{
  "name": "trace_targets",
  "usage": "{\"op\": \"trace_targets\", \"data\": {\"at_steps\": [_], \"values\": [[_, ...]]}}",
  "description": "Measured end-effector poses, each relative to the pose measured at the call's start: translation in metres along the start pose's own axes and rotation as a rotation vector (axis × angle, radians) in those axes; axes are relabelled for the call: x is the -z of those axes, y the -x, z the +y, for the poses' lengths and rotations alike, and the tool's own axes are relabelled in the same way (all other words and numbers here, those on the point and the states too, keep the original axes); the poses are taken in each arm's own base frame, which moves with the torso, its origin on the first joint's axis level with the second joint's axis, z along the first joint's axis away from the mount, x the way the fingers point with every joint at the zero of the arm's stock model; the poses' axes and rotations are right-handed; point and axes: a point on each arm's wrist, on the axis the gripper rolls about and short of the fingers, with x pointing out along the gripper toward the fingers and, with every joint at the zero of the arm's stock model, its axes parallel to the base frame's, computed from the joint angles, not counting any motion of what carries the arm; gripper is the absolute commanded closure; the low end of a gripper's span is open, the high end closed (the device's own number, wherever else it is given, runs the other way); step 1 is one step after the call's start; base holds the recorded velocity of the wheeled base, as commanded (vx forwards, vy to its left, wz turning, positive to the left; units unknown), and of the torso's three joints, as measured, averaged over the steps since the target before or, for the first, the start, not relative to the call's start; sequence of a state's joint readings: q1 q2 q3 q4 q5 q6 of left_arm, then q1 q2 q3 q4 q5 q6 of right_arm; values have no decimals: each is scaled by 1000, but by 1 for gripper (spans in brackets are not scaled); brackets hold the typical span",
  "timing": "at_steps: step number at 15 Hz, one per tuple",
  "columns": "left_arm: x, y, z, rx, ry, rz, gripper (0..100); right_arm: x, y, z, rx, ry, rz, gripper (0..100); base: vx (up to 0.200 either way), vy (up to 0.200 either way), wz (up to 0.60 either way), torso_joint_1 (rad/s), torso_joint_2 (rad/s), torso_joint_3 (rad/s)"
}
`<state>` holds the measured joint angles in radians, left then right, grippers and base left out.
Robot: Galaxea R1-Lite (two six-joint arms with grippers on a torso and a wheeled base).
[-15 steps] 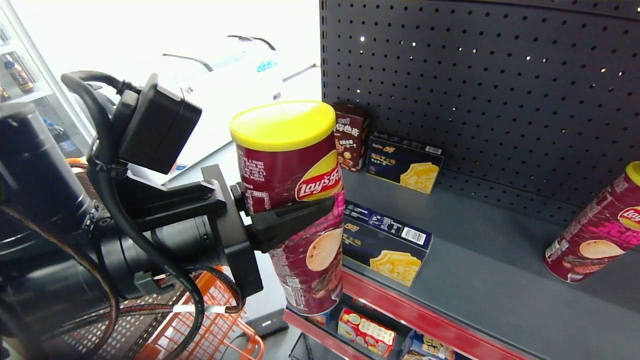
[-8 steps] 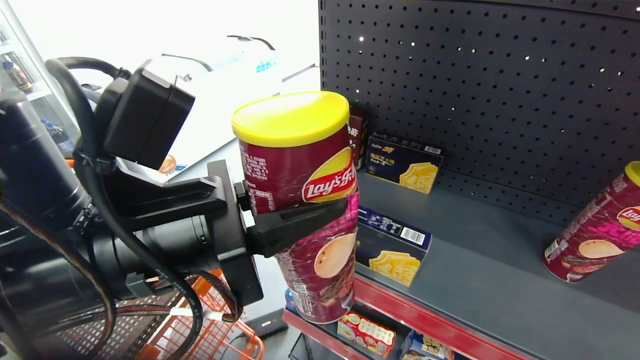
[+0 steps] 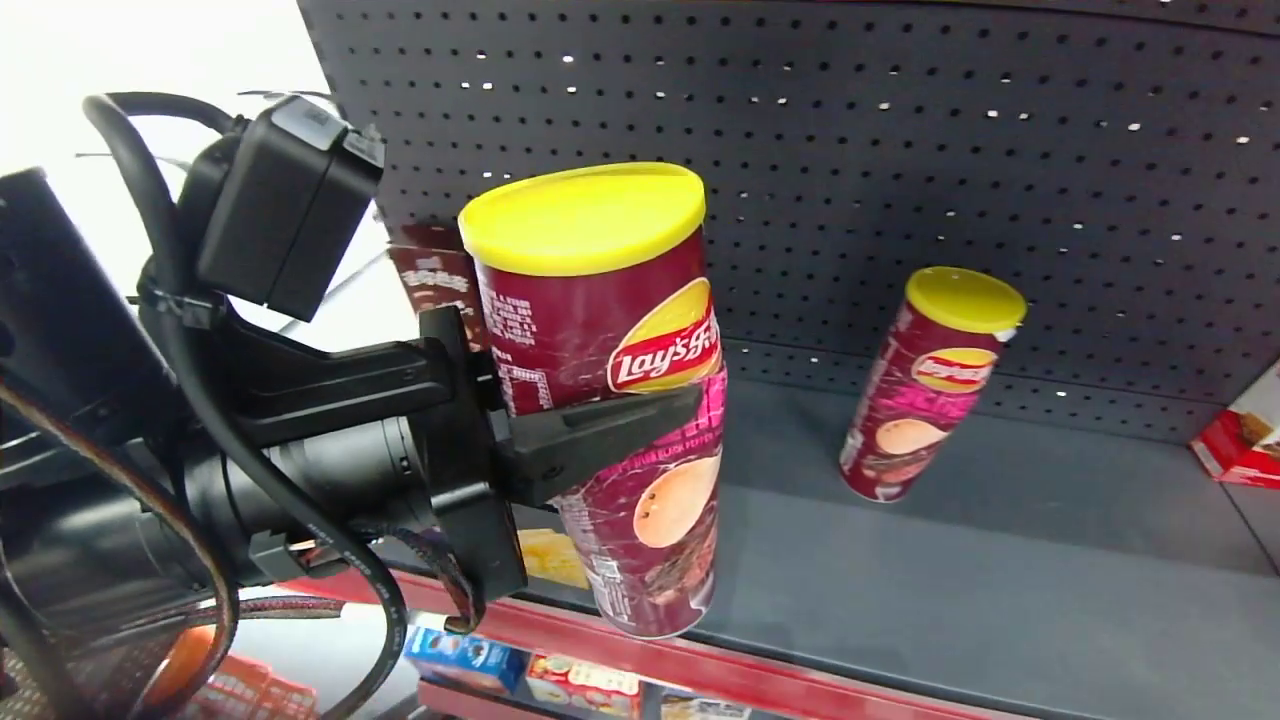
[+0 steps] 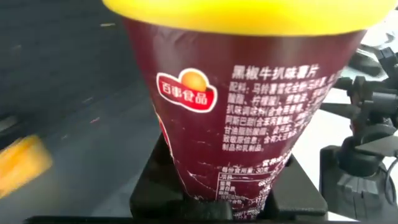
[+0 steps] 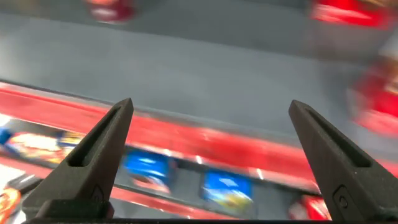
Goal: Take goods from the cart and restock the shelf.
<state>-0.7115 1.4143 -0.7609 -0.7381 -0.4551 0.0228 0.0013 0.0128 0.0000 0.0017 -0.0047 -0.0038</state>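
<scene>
Maroon chip can (image 3: pixel 640 520), yellow lid, upright, clamped in left tool (image 3: pixel 645 412) at shelf (image 3: pixel 950 600) front edge; second can (image 3: pixel 925 400) stands farther back.

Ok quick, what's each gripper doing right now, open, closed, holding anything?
Left gripper: closed on the chip can, holding it upright.
Right gripper: open, holding nothing.

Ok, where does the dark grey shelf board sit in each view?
Head view: dark grey shelf board, lower right, behind the held maroon, yellow-lidded chip can.
Left wrist view: the grey surface behind that can.
Right wrist view: the grey band beyond the open right tool.
Shared landmark: its red front edge, head and right wrist views.
</scene>
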Motion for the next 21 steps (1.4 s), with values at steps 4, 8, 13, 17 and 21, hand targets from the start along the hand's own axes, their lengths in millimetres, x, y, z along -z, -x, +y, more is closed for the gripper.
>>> {"op": "trace_targets", "data": {"at_steps": [4,8,13,17,21], "values": [[1,0,0,1,1,2,100,0,0,0,0,-1,0,0,0,0,0,0,0,0],[3,2,-1,-1,4,9,100,0,0,0,-1,-3,0,0,0,0,-450,-1,1,-1],[5,4,-1,-2,4,12,100,0,0,0,-1,-3,0,0,0,0,0,0,0,0],[12,9,-2,-9,15,36,100,0,0,0,0,-3,0,0,0,0,0,0,0,0],[11,15,-4,-13,12,31,100,0,0,0,-1,-3,0,0,0,0,0,0,0,0]]}}
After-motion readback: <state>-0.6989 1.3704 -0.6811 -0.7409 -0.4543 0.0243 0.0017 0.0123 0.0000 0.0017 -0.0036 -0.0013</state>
